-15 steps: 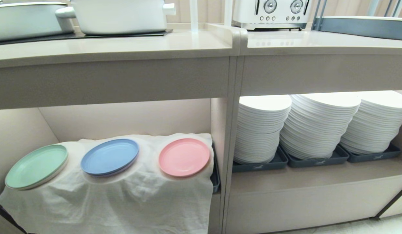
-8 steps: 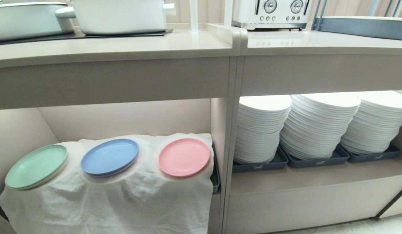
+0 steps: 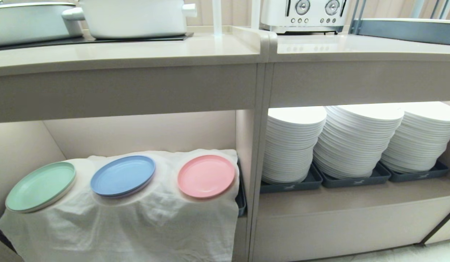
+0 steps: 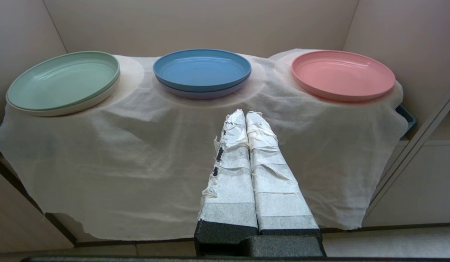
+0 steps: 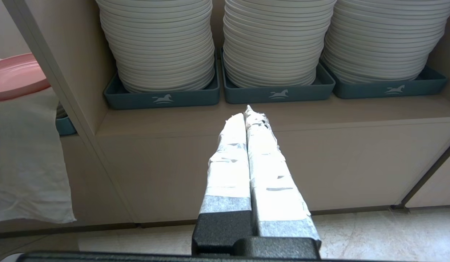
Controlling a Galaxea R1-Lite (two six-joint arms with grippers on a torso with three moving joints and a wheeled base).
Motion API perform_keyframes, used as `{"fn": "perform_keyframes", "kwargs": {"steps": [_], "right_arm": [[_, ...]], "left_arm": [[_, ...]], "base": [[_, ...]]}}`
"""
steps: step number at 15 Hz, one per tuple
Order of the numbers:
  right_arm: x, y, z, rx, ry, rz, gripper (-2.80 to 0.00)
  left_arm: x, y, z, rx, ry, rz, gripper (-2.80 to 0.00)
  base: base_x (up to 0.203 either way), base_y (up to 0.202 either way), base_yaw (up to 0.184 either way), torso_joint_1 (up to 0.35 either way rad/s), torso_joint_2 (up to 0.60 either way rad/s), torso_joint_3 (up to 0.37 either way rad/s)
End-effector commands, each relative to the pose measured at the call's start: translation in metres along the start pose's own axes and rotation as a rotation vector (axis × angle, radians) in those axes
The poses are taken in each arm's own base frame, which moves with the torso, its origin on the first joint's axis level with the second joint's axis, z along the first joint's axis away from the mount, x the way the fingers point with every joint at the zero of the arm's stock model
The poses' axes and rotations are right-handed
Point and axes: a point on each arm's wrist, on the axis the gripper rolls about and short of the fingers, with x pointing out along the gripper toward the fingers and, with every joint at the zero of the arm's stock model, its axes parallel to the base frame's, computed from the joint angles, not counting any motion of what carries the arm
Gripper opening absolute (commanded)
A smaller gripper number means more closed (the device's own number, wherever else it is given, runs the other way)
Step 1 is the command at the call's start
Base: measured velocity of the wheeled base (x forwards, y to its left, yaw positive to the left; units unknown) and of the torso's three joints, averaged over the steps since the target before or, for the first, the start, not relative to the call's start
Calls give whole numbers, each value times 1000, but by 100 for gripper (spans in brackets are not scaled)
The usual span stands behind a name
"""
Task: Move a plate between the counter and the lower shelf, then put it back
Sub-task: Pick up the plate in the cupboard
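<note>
Pink plate rests on white cloth in lower shelf, at 3 o'clock of blue plate | left gripper clenched, empty, before the cloth | right gripper clenched, empty, facing stacked white plates.

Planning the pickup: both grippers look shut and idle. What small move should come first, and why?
Probably open the left gripper: its fingers are pressed together, short of the cloth-draped lower shelf, where the pink plate sits untouched, nearer it than the right gripper.
</note>
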Motion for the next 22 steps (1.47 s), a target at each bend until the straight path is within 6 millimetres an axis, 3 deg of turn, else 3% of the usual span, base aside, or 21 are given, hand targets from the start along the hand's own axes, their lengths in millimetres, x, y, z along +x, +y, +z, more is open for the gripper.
{"fn": "perform_keyframes", "kwargs": {"steps": [1, 22], "right_arm": [[0, 0, 0, 0, 0, 1, -280], [0, 0, 0, 0, 0, 1, -280]], "left_arm": [[0, 0, 0, -2, 2, 0, -280], [0, 0, 0, -1, 12, -6, -280]], "base": [[0, 0, 0, 0, 0, 0], [0, 0, 0, 0, 0, 0]]}}
